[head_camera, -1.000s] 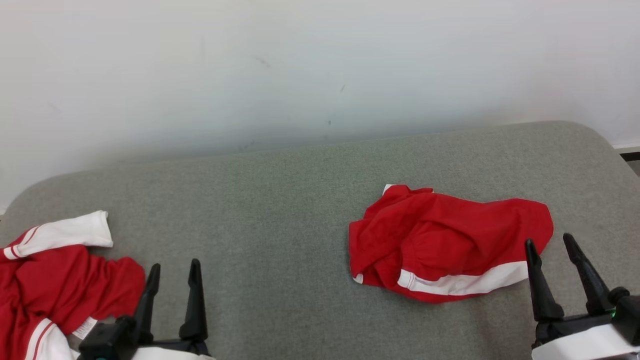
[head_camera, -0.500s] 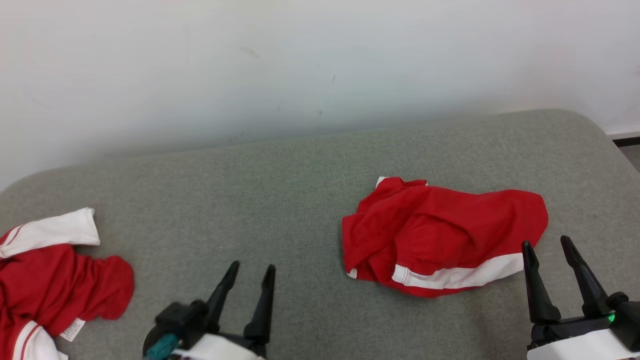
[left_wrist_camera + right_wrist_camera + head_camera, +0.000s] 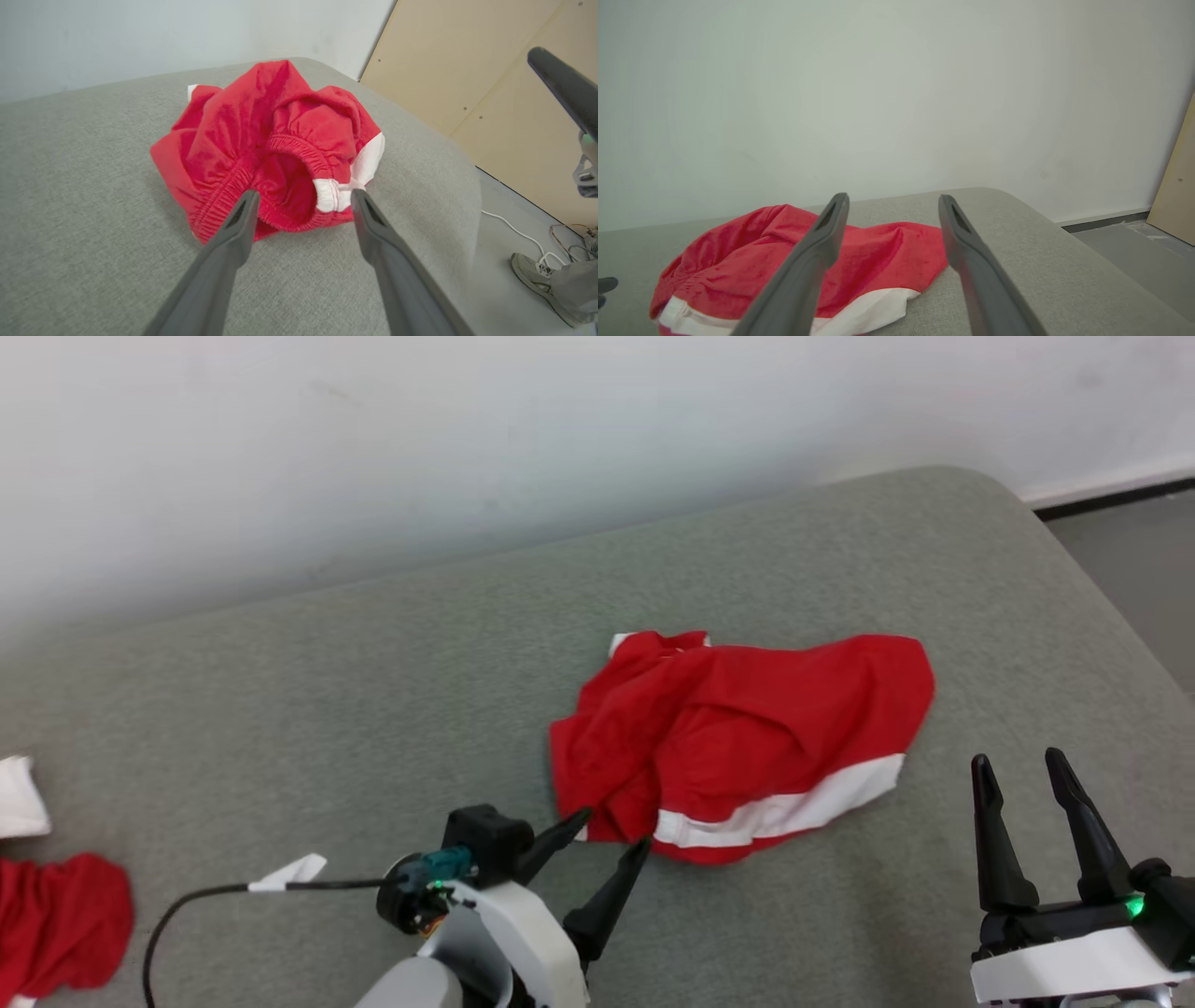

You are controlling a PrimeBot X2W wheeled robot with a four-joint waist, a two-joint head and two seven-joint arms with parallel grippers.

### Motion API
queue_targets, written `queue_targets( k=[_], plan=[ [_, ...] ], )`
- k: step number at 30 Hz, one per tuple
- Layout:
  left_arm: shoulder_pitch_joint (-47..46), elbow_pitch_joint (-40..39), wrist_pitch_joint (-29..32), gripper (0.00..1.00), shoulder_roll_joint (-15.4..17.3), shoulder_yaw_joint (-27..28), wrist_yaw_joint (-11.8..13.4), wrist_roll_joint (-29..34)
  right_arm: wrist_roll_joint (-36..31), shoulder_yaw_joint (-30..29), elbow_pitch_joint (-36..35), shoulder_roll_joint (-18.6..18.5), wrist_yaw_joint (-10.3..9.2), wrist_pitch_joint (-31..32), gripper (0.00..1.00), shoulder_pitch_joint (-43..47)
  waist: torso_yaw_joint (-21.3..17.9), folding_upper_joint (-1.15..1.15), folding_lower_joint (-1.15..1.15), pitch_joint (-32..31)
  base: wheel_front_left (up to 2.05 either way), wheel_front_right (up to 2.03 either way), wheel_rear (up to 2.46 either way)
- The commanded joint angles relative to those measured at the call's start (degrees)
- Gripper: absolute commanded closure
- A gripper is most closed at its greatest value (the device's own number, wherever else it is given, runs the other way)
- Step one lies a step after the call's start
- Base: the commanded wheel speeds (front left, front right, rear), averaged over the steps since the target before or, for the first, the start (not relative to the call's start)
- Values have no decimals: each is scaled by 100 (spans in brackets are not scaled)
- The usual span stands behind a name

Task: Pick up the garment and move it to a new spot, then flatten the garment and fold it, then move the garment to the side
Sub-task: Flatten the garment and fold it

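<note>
My left gripper [image 3: 612, 831], spread and empty, sits at the shorts [image 3: 747, 728], seven o'clock side. I should straddle the waistband [image 3: 294, 145] and pinch deep.

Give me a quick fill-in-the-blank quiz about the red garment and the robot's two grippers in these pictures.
The crumpled red garment has a ____ band. The left gripper, jaws ____, points at the garment's elastic waistband. The right gripper holds ____. The garment lies on a ____ padded surface.
Missing words: white; open; nothing; grey.
</note>
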Motion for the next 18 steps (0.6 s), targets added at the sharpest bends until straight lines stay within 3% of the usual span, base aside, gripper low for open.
queue_targets(
  k=[1, 8, 14, 15, 16, 17, 18],
  plan=[
    [-178, 53, 39, 0, 80, -122, 11, -133, 31, 4, 7, 32, -12, 1, 0, -98, -310, 0, 0, 167, 0, 0, 0],
    [-500, 384, 172, 0, 204, -431, 10, -475, 83, 43, 43, 148, -12, 1, 0, -172, -771, 0, 0, 313, 0, 0, 0],
    [-615, 607, 110, 0, 231, -528, 10, -562, 87, 58, 74, 199, -12, 2, 0, -167, -888, 0, 0, 332, 0, 0, 0],
    [-629, 633, 86, 25, 221, -554, 10, -586, 88, 61, 83, 206, -12, 2, 0, -161, -890, 0, 0, 327, 0, 0, 0],
    [-650, 653, 78, 71, 212, -582, 10, -615, 91, 69, 91, 211, -12, 1, 0, -153, -885, 0, 0, 322, 0, 0, 0],
    [-688, 654, 38, 100, 212, -616, 10, -640, 88, 75, 104, 217, -12, 1, 0, -149, -872, 0, 0, 318, 0, 0, 0],
    [-719, 659, 12, 100, 214, -649, 10, -665, 92, 77, 111, 224, -12, 1, 0, -151, -849, 0, 0, 314, 0, 0, 0]
  ],
)
